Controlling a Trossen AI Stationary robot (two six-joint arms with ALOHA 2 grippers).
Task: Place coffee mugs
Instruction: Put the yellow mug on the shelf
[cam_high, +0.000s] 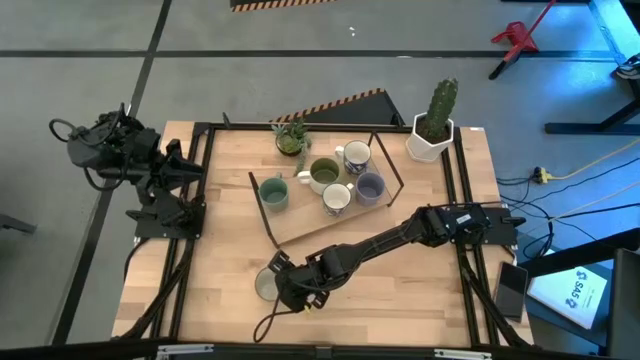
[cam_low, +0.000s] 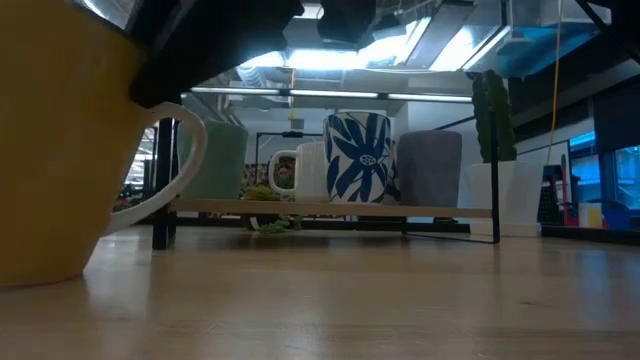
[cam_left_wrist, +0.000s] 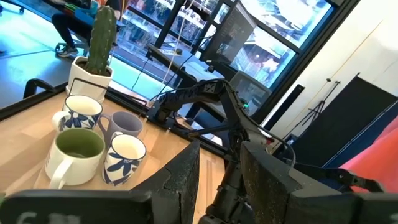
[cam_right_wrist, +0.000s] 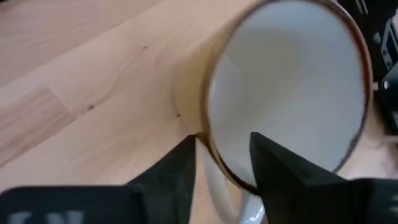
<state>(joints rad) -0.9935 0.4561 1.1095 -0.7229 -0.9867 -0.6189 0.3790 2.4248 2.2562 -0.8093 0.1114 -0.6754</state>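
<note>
A mustard-yellow mug (cam_high: 266, 284) with a white inside and white handle stands upright on its base near the table's near edge; it fills the left of the low view (cam_low: 60, 150). My right gripper (cam_high: 287, 287) reaches down onto its rim, closing on it. Five more mugs stand on a wooden tray (cam_high: 300, 222): teal (cam_high: 273, 192), olive-green (cam_high: 323, 175), lavender (cam_high: 370, 186) and two white ones with blue pattern (cam_high: 355, 155) (cam_high: 337, 198). My left gripper (cam_left_wrist: 219, 180) waits at the table's left edge, open and touching nothing. My right gripper is closing on the mustard-yellow mug's rim (cam_right_wrist: 211, 155), close to the white handle (cam_right_wrist: 233, 202). One finger (cam_right_wrist: 273, 162) is inside the mug and the other (cam_right_wrist: 180, 165) outside, slanting down from above. The mug stands upright with its base on the table.
A small green plant (cam_high: 292, 137) stands at the tray's far left corner and a cactus in a white pot (cam_high: 433, 125) at the table's far right corner. Black rails (cam_high: 190, 240) run along both table sides. Bare wood lies near the front edge.
</note>
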